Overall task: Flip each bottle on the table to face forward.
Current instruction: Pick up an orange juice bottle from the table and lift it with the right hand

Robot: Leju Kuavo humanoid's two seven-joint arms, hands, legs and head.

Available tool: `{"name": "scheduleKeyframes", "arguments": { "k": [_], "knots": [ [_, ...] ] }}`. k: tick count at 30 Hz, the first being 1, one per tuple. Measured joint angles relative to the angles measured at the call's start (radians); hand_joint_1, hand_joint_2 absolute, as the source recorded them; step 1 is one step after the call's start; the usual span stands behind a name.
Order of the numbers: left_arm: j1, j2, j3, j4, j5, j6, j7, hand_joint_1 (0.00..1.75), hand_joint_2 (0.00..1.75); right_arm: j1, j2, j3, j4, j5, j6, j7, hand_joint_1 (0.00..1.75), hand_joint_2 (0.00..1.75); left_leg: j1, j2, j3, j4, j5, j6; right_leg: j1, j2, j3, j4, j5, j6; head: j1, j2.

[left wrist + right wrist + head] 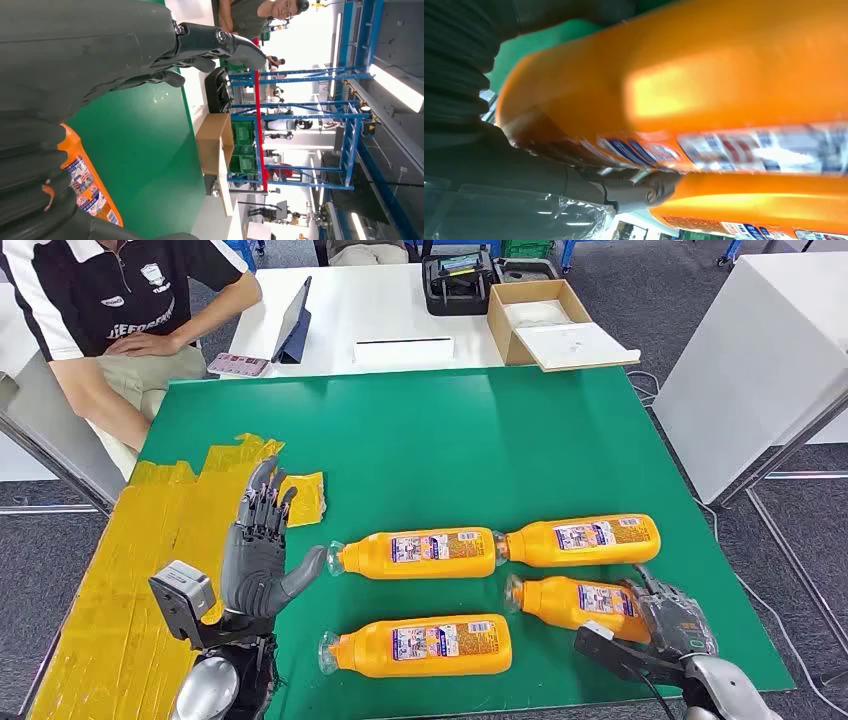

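While the right hand (pixel 672 618) clasps the base of one orange bottle (pixel 570 601), the left hand (pixel 258 550) hovers splayed over the green table (pixel 450 450); three more bottles (pixel 420 553) lie beside; bare green lies beyond.

four orange bottles (pixel 418 553) (pixel 583 541) (pixel 575 603) (pixel 422 646), one cardboard box (pixel 540 322), one tablet (pixel 293 322), two seated people (pixel 110 310)

Left hand (pixel 90 45) spread above green table (pixel 150 150), beside orange bottle (pixel 87 187).
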Motion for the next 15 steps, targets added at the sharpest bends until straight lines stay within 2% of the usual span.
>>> {"name": "scheduleKeyframes", "arguments": {
  "k": [7, 15],
  "knots": [
    [0.002, 0.0, -0.002, 0.0, -0.003, 0.012, 0.0, 0.0, 1.75, -0.022, -0.028, 0.016, 0.016, -0.065, 0.026, -0.024, 1.75, 1.75, 0.0, -0.001, 0.002, 0.0, 0.001, 0.001, 0.0, 0.0, 0.002, 0.0, 0.0, 0.0, 0.0, 0.0],
    [0.002, 0.0, -0.004, 0.0, 0.008, 0.02, -0.005, 0.0, 1.75, -0.014, -0.098, 0.041, 0.014, -0.193, 0.089, -0.038, 1.75, 1.75, 0.0, -0.005, 0.003, 0.001, 0.001, 0.003, 0.0, -0.002, 0.003, 0.0, -0.003, 0.003, 0.0, 0.0]
  ]
}}
